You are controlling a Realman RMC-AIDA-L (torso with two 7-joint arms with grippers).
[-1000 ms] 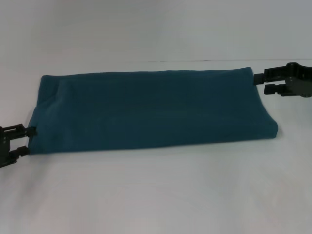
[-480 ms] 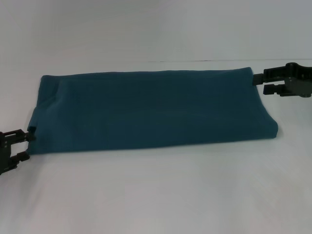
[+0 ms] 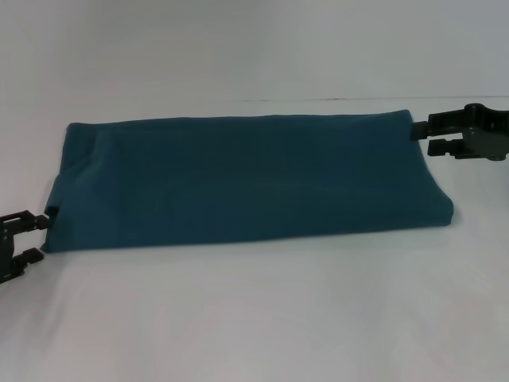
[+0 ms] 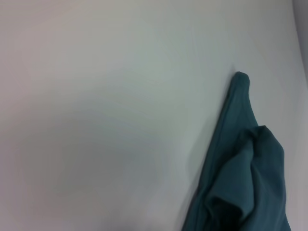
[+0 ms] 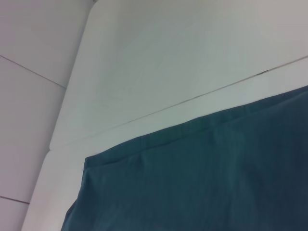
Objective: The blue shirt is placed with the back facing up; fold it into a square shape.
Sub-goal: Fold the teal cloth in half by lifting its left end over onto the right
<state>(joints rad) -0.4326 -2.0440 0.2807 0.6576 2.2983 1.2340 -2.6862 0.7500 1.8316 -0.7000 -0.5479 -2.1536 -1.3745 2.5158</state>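
The head view looks forward and down from above the near side of the white table (image 3: 254, 318), taking in the whole folded blue shirt (image 3: 246, 179) with the left gripper (image 3: 36, 237) at the near left edge and the right gripper (image 3: 420, 135) at the far right. The left wrist view sits close and low over the table (image 4: 96, 120), catching only the shirt's (image 4: 245, 178) near-left corner. The right wrist view hangs close above the shirt's (image 5: 202, 178) far edge, facing the table's (image 5: 159, 62) far side. Both wrist views share that shirt with the head view.
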